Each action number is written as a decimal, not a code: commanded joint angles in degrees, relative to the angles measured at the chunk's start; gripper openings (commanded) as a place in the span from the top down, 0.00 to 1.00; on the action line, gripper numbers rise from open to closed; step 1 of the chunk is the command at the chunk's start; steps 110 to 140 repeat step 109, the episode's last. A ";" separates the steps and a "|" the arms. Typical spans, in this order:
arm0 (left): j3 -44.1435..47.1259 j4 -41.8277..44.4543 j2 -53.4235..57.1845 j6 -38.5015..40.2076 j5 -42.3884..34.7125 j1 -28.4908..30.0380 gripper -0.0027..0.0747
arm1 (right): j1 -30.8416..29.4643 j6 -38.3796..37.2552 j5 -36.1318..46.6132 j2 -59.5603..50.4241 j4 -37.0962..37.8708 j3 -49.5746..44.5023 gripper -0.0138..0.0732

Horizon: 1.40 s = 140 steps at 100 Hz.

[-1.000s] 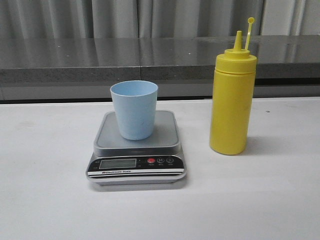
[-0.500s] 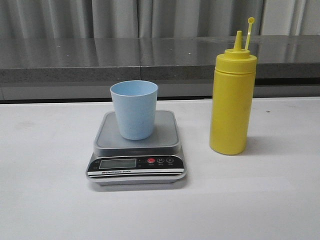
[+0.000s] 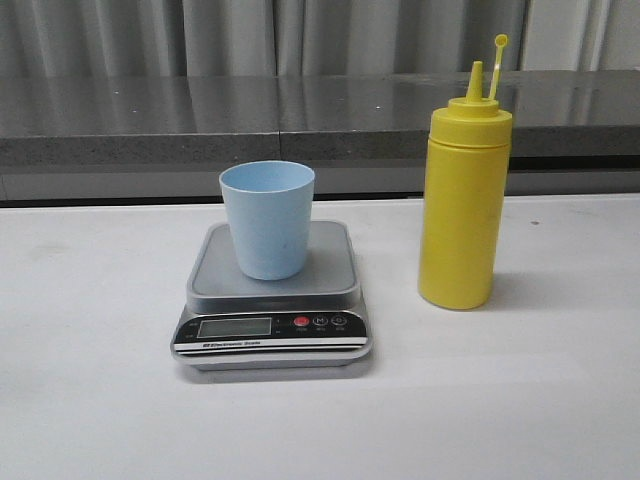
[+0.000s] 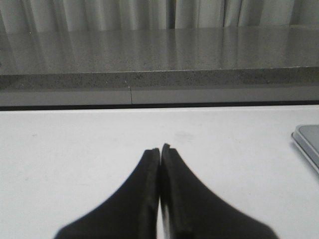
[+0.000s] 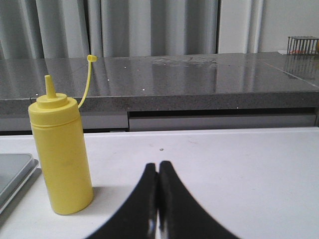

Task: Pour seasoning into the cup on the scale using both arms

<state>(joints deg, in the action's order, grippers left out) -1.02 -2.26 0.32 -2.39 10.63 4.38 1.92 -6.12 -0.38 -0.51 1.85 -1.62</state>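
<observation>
Both grippers low over the table, fingers pressed together — left gripper [image 4: 160,149], right gripper [image 5: 158,165] — yellow squeeze bottle [image 3: 463,190] standing right of the scale-borne cup [image 3: 267,219].

Matt plastic cup [image 3: 267,218], brushed-metal scale [image 3: 273,290], smooth opaque plastic seasoning [image 3: 461,200], glossy speckled stone counter [image 3: 200,120].

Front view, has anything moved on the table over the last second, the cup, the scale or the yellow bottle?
Nothing visibly changed. The cup stands upright on the scale, and the yellow bottle stands on the table to the right of the scale, apart from it, cap off its nozzle. Neither arm shows in the front view; in the wrist views the left pincer and right pincer are shut on nothing.
</observation>
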 commanded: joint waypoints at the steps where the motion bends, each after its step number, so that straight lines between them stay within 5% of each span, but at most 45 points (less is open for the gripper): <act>1: 1.06 -0.01 1.82 -0.19 -8.01 0.02 0.99 | -0.34 0.00 4.25 -1.48 0.18 0.89 0.92; 140: 3.21 -0.01 1.82 -0.19 -8.05 0.02 0.99 | -0.34 0.00 4.27 -1.48 0.18 0.90 0.92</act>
